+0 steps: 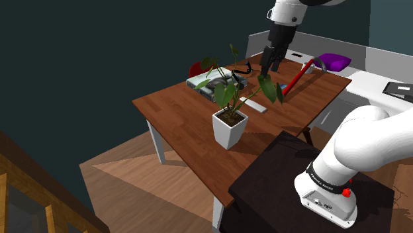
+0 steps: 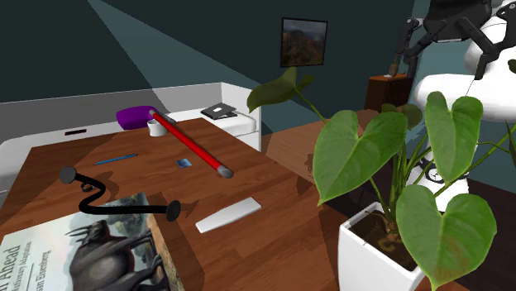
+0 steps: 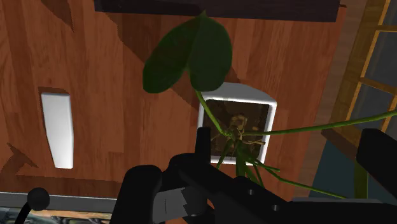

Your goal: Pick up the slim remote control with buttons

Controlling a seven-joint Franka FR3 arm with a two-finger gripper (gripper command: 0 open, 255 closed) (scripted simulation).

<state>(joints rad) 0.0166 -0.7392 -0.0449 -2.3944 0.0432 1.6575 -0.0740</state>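
The slim remote [image 1: 253,104] is a plain pale bar lying flat on the wooden table [image 1: 179,122], between the white plant pot and the red stick. It also lies near the black cable in the second exterior view [image 2: 228,215]. From the hand's camera, the remote [image 3: 57,129] rests on bare wood beside the pot. My black gripper [image 1: 271,66] hangs high above the table, over the plant's leaves and apart from the remote. Its fingers [image 2: 411,41] stand spread and open, with nothing between them.
A leafy plant in a white pot [image 1: 229,128] stands near the table's front, its leaves reaching up under the hand. A picture book [image 1: 212,83], a black cable [image 2: 107,202], a red stick [image 1: 301,76] and a blue pen [image 2: 116,158] lie further back. A purple thing [image 1: 334,61] sits beyond.
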